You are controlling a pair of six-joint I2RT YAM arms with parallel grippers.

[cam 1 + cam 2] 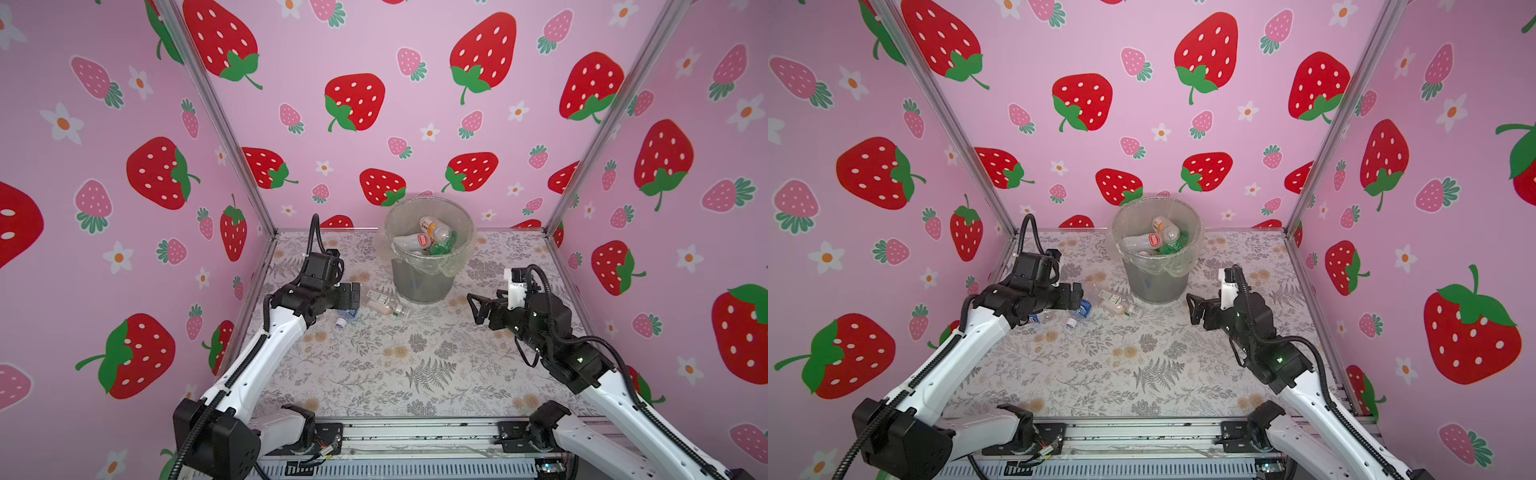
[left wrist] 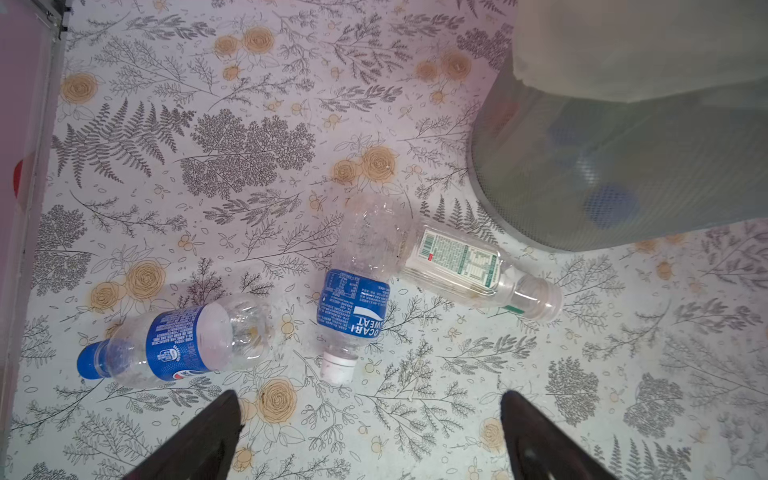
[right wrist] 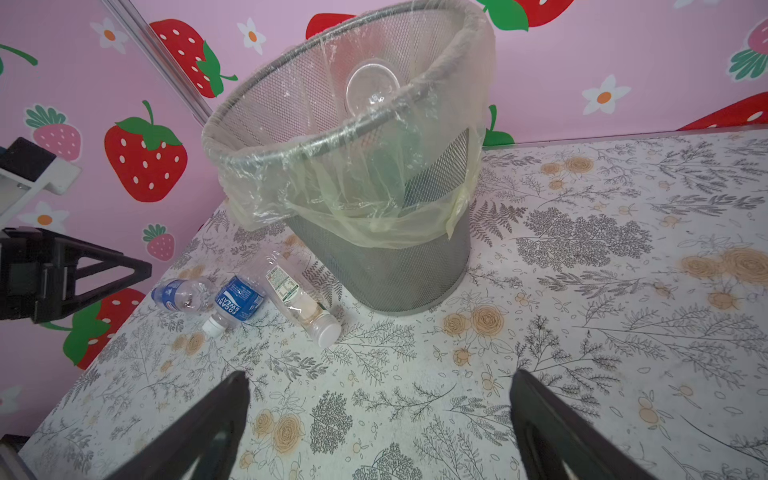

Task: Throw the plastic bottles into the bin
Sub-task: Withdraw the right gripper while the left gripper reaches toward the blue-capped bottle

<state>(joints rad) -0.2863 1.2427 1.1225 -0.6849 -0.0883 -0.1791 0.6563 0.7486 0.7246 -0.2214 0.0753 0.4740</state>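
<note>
Grey mesh bin, bagged and part full, stands far centre; my left arm could bump it, working so close. Three clear, slippery-looking bottles lie just left of it; one may roll when pinched. My left gripper and right gripper gape empty.

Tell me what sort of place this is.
Most likely a staged robot test booth, not a real room: strawberry-print wall panels in aluminium framing box in a floral-covered table, with the left arm and right arm mounted on a rail at its front.
</note>
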